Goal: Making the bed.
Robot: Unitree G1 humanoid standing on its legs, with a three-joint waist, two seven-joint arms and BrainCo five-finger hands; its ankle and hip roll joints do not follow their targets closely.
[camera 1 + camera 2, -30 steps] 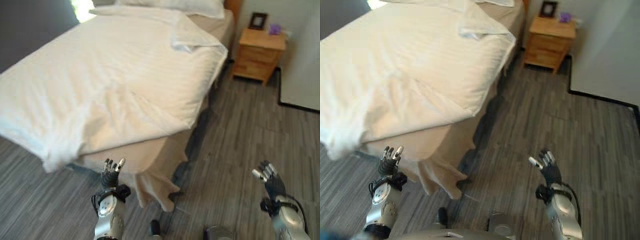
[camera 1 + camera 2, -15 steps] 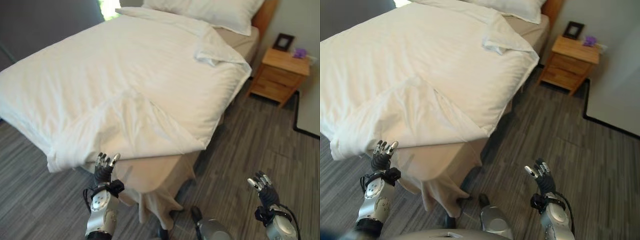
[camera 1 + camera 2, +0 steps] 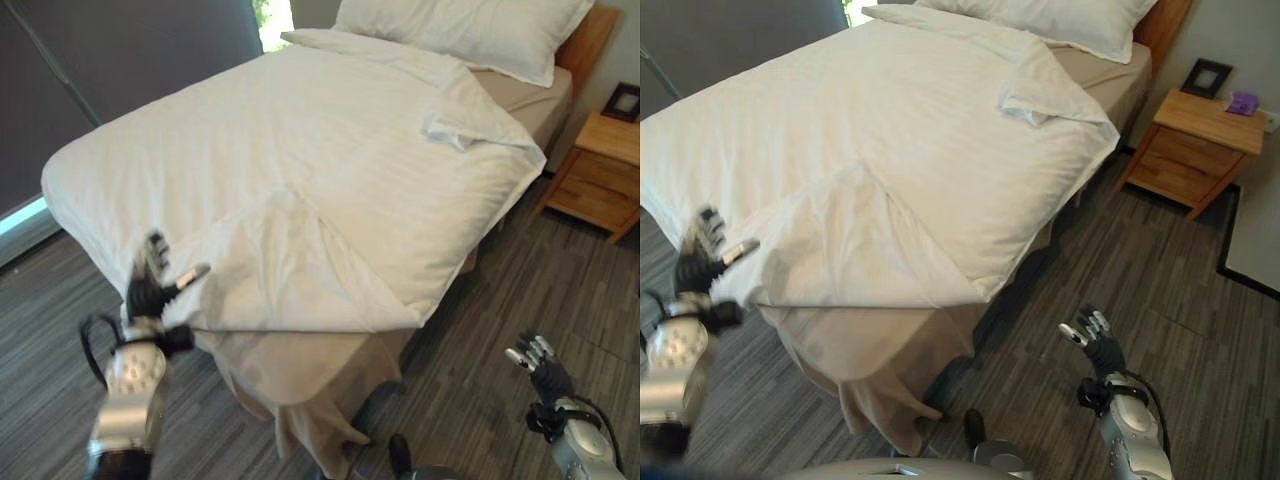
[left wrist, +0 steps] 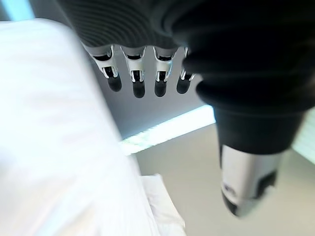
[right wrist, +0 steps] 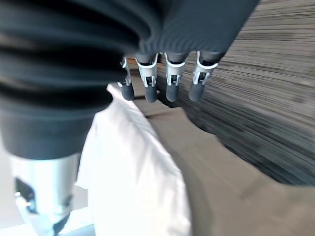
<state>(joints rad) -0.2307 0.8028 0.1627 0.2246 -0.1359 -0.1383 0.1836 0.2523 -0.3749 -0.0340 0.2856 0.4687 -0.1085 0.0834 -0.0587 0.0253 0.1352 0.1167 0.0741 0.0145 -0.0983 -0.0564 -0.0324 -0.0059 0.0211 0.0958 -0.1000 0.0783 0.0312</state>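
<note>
Both hands hovered open near the foot of an unmade bed.

The white duvet (image 3: 300,150) covered the bed (image 3: 880,345), its near corner folded back so the tan sheet (image 3: 300,365) hung bare toward the grey floor (image 3: 1160,270). The left hand (image 3: 150,290) was raised at the bed's near-left edge, just beside the duvet, fingers straight and holding nothing. The right hand (image 3: 1095,345) hung over the floor to the right, well apart from the bed, fingers relaxed. A pillow (image 3: 470,30) lay at the far end, a wooden nightstand (image 3: 1190,150) to its right.

The duvet (image 3: 300,170) lies on the bed (image 3: 300,365), nightstand (image 3: 1188,150) to its right.
</note>
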